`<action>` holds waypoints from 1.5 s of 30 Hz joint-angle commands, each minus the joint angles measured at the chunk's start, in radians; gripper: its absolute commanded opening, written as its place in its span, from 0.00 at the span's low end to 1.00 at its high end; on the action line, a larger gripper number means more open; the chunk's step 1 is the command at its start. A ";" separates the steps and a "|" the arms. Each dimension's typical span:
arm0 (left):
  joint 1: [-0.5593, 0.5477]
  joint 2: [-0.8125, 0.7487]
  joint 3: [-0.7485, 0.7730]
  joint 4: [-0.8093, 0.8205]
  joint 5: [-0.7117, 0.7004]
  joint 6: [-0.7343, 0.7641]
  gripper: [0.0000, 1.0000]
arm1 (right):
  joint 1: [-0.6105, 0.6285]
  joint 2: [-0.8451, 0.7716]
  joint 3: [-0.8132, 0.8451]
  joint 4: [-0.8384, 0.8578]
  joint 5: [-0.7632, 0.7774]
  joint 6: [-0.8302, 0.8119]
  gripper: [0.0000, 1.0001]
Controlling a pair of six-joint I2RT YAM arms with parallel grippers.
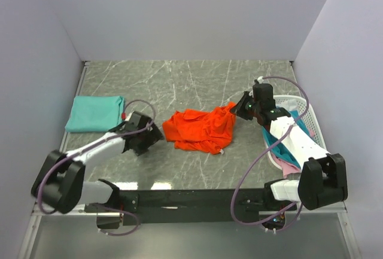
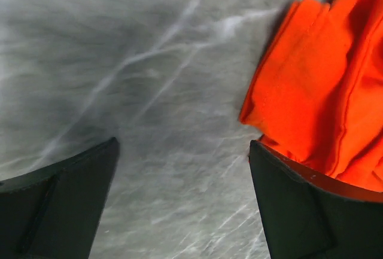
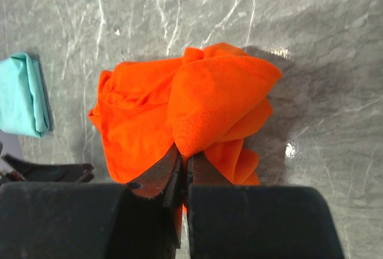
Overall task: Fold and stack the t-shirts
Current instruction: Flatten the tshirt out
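An orange-red t-shirt (image 1: 200, 128) lies crumpled in the middle of the grey marble table. My right gripper (image 1: 241, 104) is shut on its right edge and lifts a fold of the cloth (image 3: 215, 100), pinched between the closed jaws at my right gripper (image 3: 185, 162). My left gripper (image 1: 152, 136) stands open just left of the shirt, low over the table; its right finger (image 2: 305, 202) touches the shirt's edge (image 2: 311, 91), and nothing sits between the fingers. A teal t-shirt (image 1: 94, 113) lies folded at the left (image 3: 23, 94).
A white lattice basket (image 1: 299, 127) at the right holds teal and pink cloth, partly under my right arm. Grey walls close in the table on three sides. Bare marble (image 1: 179, 79) lies behind the shirts.
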 commanded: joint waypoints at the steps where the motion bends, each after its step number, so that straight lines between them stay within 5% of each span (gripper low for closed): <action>1: -0.049 0.124 0.107 0.105 0.041 0.042 0.98 | 0.004 -0.054 -0.011 0.051 0.038 -0.018 0.00; 8: -0.059 0.332 0.207 0.164 0.058 0.047 0.88 | 0.004 -0.057 -0.025 0.047 0.021 -0.024 0.00; 17: -0.090 0.463 0.302 0.150 0.057 0.075 0.44 | 0.004 -0.045 -0.016 0.045 0.011 -0.032 0.00; 19: -0.092 0.471 0.315 0.118 0.046 0.069 0.01 | 0.004 -0.044 -0.016 0.047 0.013 -0.032 0.00; 28: -0.110 0.270 0.305 0.043 -0.058 0.075 0.01 | 0.004 -0.102 0.001 0.027 -0.004 -0.025 0.00; 45: -0.147 -0.472 0.268 -0.119 -0.170 0.050 0.01 | 0.004 -0.537 0.036 -0.237 0.195 -0.003 0.00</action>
